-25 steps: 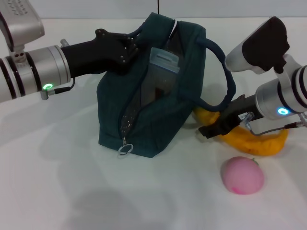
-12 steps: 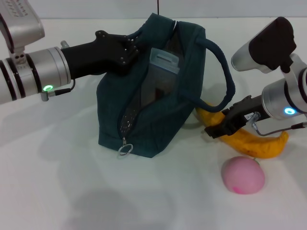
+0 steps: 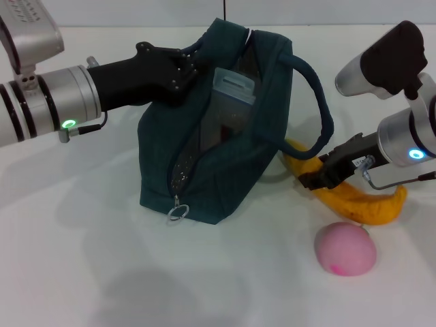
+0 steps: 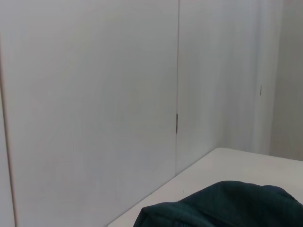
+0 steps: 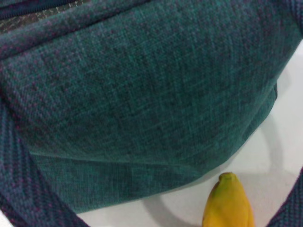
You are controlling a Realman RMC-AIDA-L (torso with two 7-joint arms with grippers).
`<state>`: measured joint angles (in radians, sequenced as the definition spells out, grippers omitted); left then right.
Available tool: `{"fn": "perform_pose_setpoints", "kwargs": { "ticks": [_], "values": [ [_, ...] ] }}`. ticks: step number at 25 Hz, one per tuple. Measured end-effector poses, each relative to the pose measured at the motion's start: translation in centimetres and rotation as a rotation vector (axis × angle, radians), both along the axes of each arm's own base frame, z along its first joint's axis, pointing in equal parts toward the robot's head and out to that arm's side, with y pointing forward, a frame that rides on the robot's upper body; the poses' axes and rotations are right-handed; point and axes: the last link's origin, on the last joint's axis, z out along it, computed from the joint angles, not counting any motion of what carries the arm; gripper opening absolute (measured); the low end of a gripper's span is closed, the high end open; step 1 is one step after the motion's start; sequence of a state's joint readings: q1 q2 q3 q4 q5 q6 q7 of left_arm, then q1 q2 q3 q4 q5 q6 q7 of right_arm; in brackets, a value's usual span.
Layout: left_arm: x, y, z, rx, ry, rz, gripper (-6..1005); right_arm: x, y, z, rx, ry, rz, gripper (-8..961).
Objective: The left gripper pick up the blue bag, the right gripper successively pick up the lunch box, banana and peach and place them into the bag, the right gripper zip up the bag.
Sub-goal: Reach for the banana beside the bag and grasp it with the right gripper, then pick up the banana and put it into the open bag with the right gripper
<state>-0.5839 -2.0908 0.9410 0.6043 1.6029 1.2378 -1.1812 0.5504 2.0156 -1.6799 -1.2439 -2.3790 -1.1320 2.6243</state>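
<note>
The blue bag [image 3: 221, 129] is seen upright at the centre of the white table [image 3: 82, 272], its zipper open and its metal ring pull [image 3: 176, 213] lying at the bag's 7 o'clock corner. The lunch box [image 3: 228, 102] is seen standing inside the opening, its pale blue lid showing at the top. The bag's upper edge at 10 o'clock is gripped by the left gripper [image 3: 178, 73], whose jaws are closed on the fabric. In the left wrist view only a dark hump of the bag [image 4: 222, 205] is shown below a pale wall.

The banana [image 3: 354, 199] is found on the table at the bag's 4 o'clock, partly under one loop handle [image 3: 320, 109]. The right gripper [image 3: 315, 180] is placed over the banana's end nearest the bag; whether its jaws are closed on the fruit cannot be told. The banana's tip [image 5: 228, 201] is shown just beside the bag in the right wrist view.

The peach [image 3: 345, 248] is seen at the banana's 6 o'clock, just apart from it.
</note>
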Motion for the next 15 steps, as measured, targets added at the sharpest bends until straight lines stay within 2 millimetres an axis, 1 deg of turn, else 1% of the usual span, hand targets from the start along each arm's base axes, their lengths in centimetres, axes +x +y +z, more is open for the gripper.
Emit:
{"fn": "perform_pose_setpoints", "kwargs": {
  "ticks": [6, 9, 10, 12, 14, 15],
  "values": [
    [0.1, 0.1, 0.1, 0.008, -0.012, 0.0, 103, 0.2, 0.1, 0.0, 0.004, -0.008, 0.001, 493],
    [0.1, 0.0, 0.2, 0.013, -0.015, -0.003, 104, 0.5, 0.3, 0.9, 0.045, 0.013, 0.005, 482],
    [0.0, -0.1, 0.2, 0.019, -0.016, -0.011, 104, 0.5, 0.3, 0.9, 0.045, 0.013, 0.005, 481],
    [0.1, -0.1, 0.3, 0.023, -0.022, -0.014, 104, 1.0, 0.4, 2.4, 0.108, 0.055, 0.009, 481],
    [0.0, -0.3, 0.5, 0.029, -0.037, -0.016, 105, 1.2, 0.5, 3.2, 0.153, 0.09, 0.015, 481],
    [-0.1, -0.4, 0.6, 0.032, -0.045, -0.018, 105, 1.5, 0.6, 4.0, 0.198, 0.131, 0.024, 481]
  ]
}}
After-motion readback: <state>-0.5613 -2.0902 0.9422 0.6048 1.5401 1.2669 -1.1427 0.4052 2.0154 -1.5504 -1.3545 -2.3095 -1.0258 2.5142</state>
